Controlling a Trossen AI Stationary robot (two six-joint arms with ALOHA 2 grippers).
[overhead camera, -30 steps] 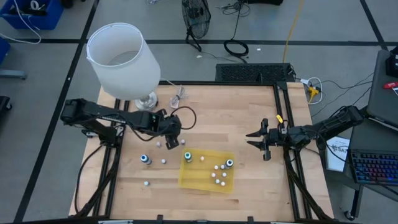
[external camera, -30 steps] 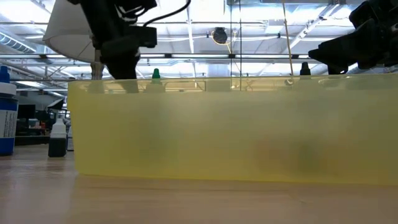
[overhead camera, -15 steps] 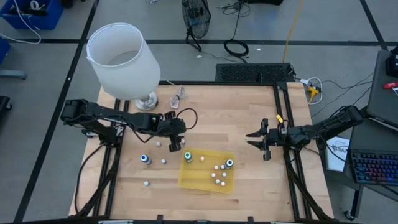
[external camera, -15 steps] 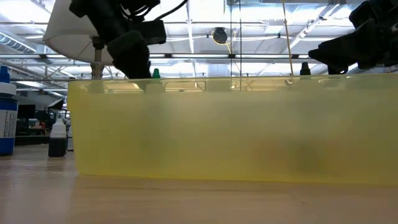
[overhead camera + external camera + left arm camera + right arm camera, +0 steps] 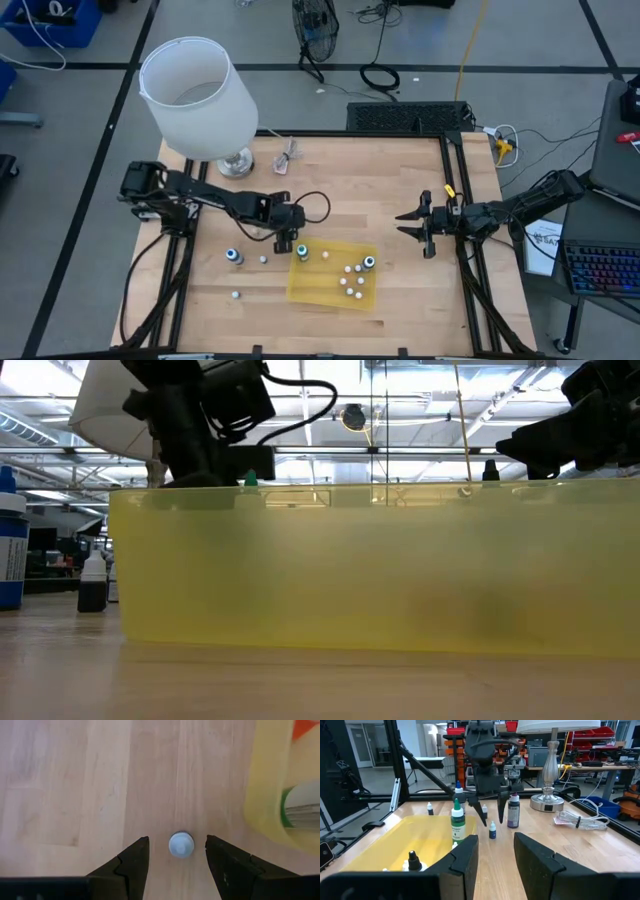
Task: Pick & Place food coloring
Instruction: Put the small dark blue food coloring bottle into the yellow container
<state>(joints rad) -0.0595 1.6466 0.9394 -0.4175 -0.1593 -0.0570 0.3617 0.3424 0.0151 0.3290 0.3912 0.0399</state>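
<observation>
1. Yellow translucent plastic tray (image 5: 325,292) as landmark: left gripper (image 5: 284,243) poised just off its left rim, pointing down, fingers (image 5: 131,865) parted, holding nothing.
2. Tiny pale-blue-capped food coloring bottle (image 5: 181,844) upright between them, untouched, bare wood either side, close beside tray wall (image 5: 265,795).
3. Right gripper (image 5: 419,225) well right of tray, partly open, empty.
</observation>
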